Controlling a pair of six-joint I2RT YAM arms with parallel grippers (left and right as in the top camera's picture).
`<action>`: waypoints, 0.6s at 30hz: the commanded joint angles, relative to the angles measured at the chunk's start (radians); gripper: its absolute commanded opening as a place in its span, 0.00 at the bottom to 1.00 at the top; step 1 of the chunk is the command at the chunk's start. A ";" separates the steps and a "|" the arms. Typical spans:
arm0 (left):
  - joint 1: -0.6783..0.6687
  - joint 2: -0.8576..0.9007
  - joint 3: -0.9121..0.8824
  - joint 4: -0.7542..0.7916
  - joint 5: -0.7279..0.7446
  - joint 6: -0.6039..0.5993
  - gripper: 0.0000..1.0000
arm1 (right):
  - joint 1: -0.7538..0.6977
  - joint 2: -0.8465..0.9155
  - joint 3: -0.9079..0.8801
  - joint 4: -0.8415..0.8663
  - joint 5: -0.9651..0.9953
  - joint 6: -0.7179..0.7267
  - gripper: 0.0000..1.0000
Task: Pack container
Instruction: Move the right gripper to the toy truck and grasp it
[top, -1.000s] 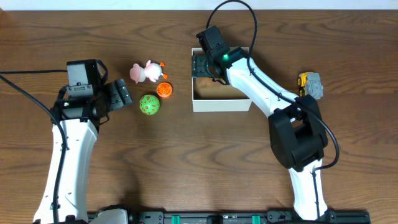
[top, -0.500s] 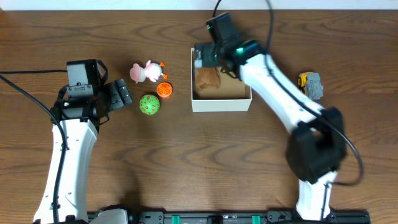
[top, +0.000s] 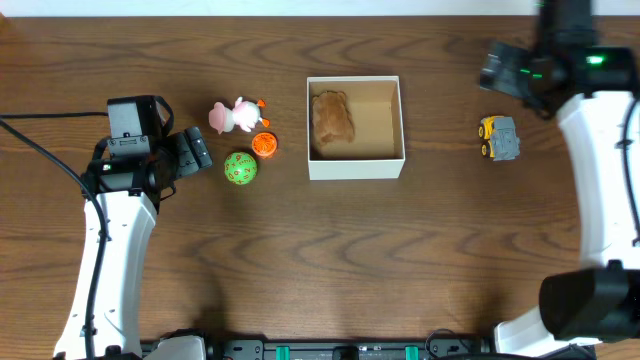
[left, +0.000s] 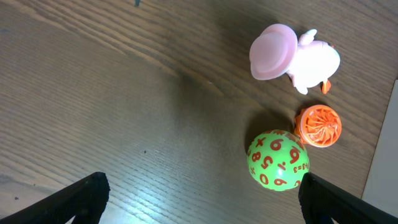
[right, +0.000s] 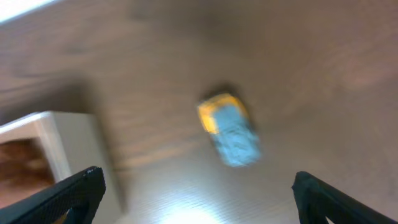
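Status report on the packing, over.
Left end effector open, empty. Right end effector open, near toy car. Container holds brown toy. Nothing above its opening.

The 9 o'clock half of the square white-walled cardboard box (top: 355, 167) is filled by a brown furry toy (top: 332, 120); its 3 o'clock half is left bare. Open wooden table (top: 445, 140) is seen between the box and the yellow-grey toy truck (top: 499, 138).

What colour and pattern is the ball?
The ball is green with orange numbers, clearest in the left wrist view.
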 joint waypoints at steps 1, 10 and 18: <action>-0.002 0.005 0.022 0.000 0.002 -0.009 0.98 | -0.083 0.043 -0.076 -0.019 -0.136 -0.008 0.94; -0.002 0.005 0.022 0.000 0.002 -0.009 0.98 | -0.145 0.050 -0.301 0.150 -0.200 0.076 0.94; -0.002 0.005 0.022 0.000 0.002 -0.009 0.98 | -0.145 0.050 -0.446 0.476 -0.173 -0.318 0.99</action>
